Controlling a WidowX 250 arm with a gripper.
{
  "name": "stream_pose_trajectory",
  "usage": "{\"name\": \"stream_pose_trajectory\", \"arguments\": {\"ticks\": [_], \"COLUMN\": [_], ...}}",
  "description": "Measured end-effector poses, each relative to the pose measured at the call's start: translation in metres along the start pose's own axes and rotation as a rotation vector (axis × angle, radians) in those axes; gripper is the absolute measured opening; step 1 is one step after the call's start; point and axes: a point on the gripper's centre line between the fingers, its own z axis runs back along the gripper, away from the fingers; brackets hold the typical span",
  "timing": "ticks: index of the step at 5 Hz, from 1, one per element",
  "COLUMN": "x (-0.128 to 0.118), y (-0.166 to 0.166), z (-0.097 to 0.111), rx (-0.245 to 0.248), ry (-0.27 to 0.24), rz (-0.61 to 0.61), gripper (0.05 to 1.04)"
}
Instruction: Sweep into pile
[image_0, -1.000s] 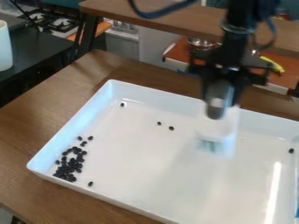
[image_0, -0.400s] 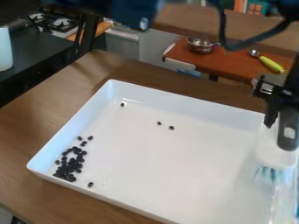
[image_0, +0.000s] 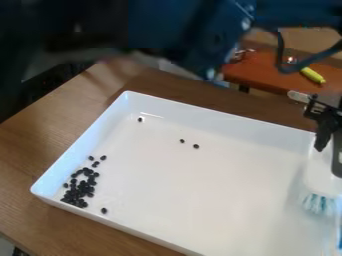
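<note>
At the right edge, my gripper (image_0: 329, 142) is closed around a white brush (image_0: 320, 175), which hangs upright over the right end of the white tray (image_0: 200, 116). Its pale blue bristles point down, low at the tray's right side; whether they touch the floor I cannot tell. Black beans (image_0: 81, 190) lie clustered in the tray's left corner, with several loose ones around them. Two more beans (image_0: 189, 143) sit toward the back middle, and a single bean (image_0: 140, 119) is near the back left corner.
The tray stands on a brown wooden table (image_0: 40, 145). Dark blue arm links cover the upper part of the view. Behind the table, a reddish-brown surface holds a spoon with a yellow-green handle (image_0: 312, 75).
The gripper and brush have moved from the tray's back middle to its right side, and the arm now spans the top. The left beans look nearly unmoved; the brush side now covers where a right-hand bean lay.
</note>
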Motion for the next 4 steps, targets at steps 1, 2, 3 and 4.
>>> {"name": "stream_pose_trajectory", "arguments": {"ticks": [1, 2, 3, 4], "x": [0.003, 0.005, 0.007, 0.003], "y": [-0.005, -0.01, -0.009, 0.002], "z": [-0.012, -0.014, -0.017, -0.024], "rx": [0.021, 0.018, 0.033, 0.071], "ry": [0.014, 0.009, -0.007, -0.025], "rz": [0.002, 0.0, 0.004, -0.003], "gripper": [0.497, 0.497, 0.497, 0.497]}}
